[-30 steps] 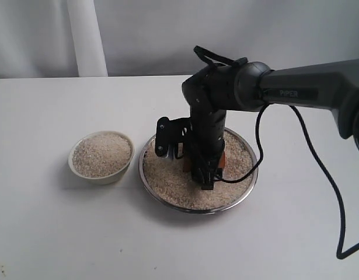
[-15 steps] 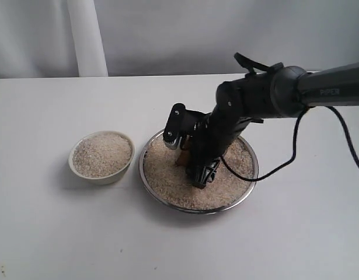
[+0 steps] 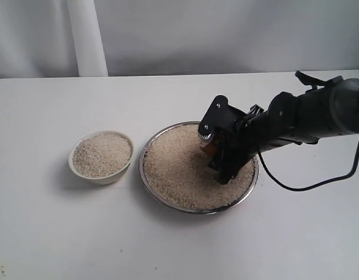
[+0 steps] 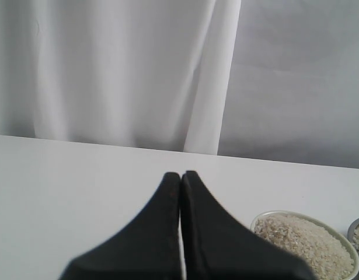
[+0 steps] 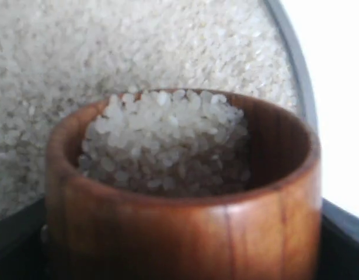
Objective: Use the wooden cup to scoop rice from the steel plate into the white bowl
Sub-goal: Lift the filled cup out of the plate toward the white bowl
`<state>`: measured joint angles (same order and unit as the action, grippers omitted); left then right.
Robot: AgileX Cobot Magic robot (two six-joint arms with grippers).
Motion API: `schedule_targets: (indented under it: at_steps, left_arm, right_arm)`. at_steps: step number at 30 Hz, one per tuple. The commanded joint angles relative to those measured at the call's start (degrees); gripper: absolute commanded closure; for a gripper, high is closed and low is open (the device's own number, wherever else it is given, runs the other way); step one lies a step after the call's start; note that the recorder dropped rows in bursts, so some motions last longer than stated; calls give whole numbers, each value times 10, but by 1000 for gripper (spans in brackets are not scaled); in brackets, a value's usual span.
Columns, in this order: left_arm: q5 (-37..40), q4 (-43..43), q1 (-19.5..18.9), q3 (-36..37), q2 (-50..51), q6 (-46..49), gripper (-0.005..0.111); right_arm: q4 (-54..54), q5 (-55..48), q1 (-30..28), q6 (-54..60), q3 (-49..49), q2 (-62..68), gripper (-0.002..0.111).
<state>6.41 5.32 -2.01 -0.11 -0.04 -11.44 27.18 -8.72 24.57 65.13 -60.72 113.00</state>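
Observation:
The steel plate [image 3: 194,210] holds a wide bed of rice [image 3: 173,172]. Over its right half my right gripper [image 3: 216,153] reaches in low from the right, shut on the wooden cup [image 3: 209,147]. In the right wrist view the wooden cup [image 5: 185,233] is partly filled with rice [image 5: 167,137], with the plate's rim [image 5: 293,64] behind it. The white bowl [image 3: 100,178], heaped with rice, stands left of the plate. In the left wrist view my left gripper [image 4: 181,175] is shut and empty above the table, with the white bowl [image 4: 258,219] off to one side.
A white curtain [image 3: 86,35] hangs behind the white table [image 3: 80,245]. The right arm's black cable [image 3: 296,188] loops over the table to the right of the plate.
The right arm has swung down from standing upright over the plate's middle to lying low on the right. The cup has moved to the plate's right half.

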Motion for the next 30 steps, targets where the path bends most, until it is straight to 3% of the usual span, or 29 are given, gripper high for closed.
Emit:
schedule_targets:
  at_steps: [1,12,20,27,30]
  left_arm:
    - [-2,-3,3,1,0,-3,107]
    - [-2,-3,3,1,0,-3,107]
    - [-2,-3,3,1,0,-3,107]
    - [-2,-3,3,1,0,-3,107]
    - [-2,-3,3,1,0,-3,107]
  right_arm:
    - [38,42,2,7,2,-28,108]
    - [57,80,54,-2,-23,-71,108]
    - [58,26,137,-2,-183,-66,108]
    - [31,-69,155,-3,-306,-6,108]
    - [-34,-84,166,-27,-337,38,108]
